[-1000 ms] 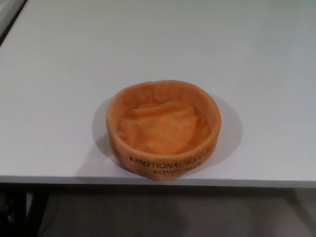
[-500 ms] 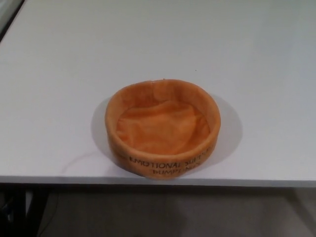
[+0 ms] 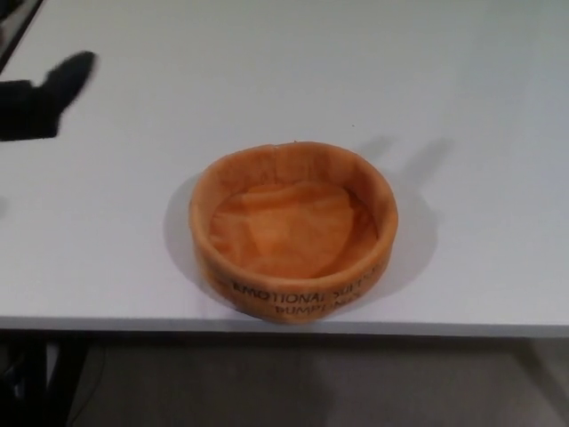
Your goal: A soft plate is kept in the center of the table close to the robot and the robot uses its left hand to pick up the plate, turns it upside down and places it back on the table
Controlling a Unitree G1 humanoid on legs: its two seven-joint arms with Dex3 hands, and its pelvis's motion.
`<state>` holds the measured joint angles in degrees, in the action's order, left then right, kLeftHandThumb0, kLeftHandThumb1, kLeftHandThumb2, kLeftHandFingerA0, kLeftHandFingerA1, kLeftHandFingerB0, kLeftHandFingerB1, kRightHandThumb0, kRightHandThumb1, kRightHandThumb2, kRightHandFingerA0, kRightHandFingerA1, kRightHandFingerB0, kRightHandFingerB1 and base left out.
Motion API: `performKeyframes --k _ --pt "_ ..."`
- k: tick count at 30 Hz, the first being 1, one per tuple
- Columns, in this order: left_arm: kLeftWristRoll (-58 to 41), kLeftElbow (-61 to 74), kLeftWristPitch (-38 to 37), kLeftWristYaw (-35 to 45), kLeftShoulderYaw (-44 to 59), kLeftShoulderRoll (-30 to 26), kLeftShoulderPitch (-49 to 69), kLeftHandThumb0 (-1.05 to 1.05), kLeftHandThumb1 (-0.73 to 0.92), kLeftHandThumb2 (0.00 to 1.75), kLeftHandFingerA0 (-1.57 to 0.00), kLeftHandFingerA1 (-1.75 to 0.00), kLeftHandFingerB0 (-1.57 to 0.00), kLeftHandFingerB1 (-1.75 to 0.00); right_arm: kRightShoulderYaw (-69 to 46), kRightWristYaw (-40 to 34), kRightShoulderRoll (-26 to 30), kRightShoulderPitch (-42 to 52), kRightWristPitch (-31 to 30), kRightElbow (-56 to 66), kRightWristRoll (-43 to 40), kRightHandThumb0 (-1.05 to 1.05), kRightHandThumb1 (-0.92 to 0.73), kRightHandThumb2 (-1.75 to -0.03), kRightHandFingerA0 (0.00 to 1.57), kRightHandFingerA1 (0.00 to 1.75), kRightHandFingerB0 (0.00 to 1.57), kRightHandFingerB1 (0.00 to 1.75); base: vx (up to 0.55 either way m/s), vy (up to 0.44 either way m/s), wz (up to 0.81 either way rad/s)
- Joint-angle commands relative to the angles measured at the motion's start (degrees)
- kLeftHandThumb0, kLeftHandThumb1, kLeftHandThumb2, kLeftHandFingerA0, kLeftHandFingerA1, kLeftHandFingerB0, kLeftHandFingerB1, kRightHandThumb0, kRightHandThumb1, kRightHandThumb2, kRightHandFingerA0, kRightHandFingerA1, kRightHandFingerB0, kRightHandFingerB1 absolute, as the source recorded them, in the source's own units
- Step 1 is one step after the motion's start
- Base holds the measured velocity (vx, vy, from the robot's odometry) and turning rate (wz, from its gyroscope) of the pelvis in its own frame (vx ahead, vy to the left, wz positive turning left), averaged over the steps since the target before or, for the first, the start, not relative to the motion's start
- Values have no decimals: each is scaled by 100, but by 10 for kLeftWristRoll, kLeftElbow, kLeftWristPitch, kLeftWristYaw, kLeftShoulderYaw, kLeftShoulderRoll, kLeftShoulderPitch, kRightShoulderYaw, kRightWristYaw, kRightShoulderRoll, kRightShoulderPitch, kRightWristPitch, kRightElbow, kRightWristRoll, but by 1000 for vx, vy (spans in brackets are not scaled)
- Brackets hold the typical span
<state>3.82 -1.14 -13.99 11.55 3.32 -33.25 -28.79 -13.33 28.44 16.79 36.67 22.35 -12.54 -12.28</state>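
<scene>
A soft orange plate (image 3: 293,231) with a raised rim and black lettering on its near side sits right way up on the white table (image 3: 293,80), close to the front edge. My left hand (image 3: 40,102) shows blurred at the far left edge, above the table and well left of the plate, touching nothing. Only part of it is in the picture. My right hand is out of the picture.
The table's front edge (image 3: 284,327) runs just below the plate, with dark floor and table legs beneath. A dark strip borders the table at the top left corner.
My left hand has come into the picture at the far left; before, no hand showed. The plate has not moved.
</scene>
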Motion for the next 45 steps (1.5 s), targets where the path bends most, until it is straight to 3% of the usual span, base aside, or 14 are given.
performKeyframes --k 1,2,3,4,5,8,10,11,16,17,18,34,35,45 --pt "163 -25 15 6 -84 -30 -59 -96 88 68 -23 -37 -28 -30 -3 8 23 -35 21 -69 19 -78 -71 -111 36 50 42 51 0 0 0" --pt "165 -26 16 7 -88 -30 -63 -96 88 68 -23 -37 -28 -30 -2 13 24 -43 28 -85 18 -78 -71 -111 36 50 42 51 0 0 0" --pt "174 -39 -6 8 -102 -32 -69 -96 88 67 -25 -38 -33 -32 -2 24 25 -47 32 -93 12 -81 -91 -68 40 34 45 35 0 0 0" --pt "176 -40 -7 11 -106 -33 -70 -95 86 66 -25 -39 -34 -32 -2 24 25 -43 31 -86 11 -82 -77 -114 29 47 42 52 0 0 0" --pt "180 -42 -5 17 -116 -32 -77 -96 85 67 -24 -38 -33 -32 -3 23 26 -36 27 -67 9 -82 -91 -68 39 36 45 35 0 0 0" --pt "190 -51 -11 20 -138 -31 -88 -95 83 66 -26 -39 -33 -31 -6 19 28 -15 17 -17 7 -82 -91 -68 39 39 45 36 0 0 0" --pt "180 -50 -5 17 -144 -17 -87 -93 63 107 -23 -49 -25 -44 -6 17 26 -1 7 13 6 -83 -92 -68 38 40 45 36 0 0 0" --pt "177 -50 -4 15 -146 -14 -87 -95 79 65 -29 -39 -31 -31 -6 16 27 3 6 21 6 -83 -92 -68 38 41 44 36 0 0 0" --pt "177 -46 2 21 -164 12 -98 -93 74 63 -27 -41 -26 -30 -7 9 23 9 -6 49 5 -82 -92 -68 38 42 44 35 0 0 0" --pt "181 -47 3 27 -170 12 -103 -94 72 63 -27 -39 -26 -30 -7 10 22 10 -14 57 -1 -83 -79 -115 30 52 37 50 0 0 0" --pt "183 -48 4 36 -176 12 -105 -94 69 62 -30 -38 -28 -30 -7 10 21 12 -19 63 -4 -80 -92 -68 35 42 40 35 0 0 0" --pt "209 -44 -19 94 -232 5 -68 -95 67 63 -33 -37 -29 -30 -10 11 19 3 -25 54 -3 -80 -91 -68 37 42 38 34 0 0 0" --pt "212 -41 -18 97 -232 2 -61 -94 52 91 -30 -45 -27 -41 -10 11 18 3 -24 53 -2 -80 -91 -68 38 42 38 35 0 0 0" --pt "223 -38 -20 117 -242 -2 -18 -101 56 73 -34 -40 -29 -34 -10 12 16 -1 -21 50 -3 -80 -91 -68 38 44 38 35 0 0 0"
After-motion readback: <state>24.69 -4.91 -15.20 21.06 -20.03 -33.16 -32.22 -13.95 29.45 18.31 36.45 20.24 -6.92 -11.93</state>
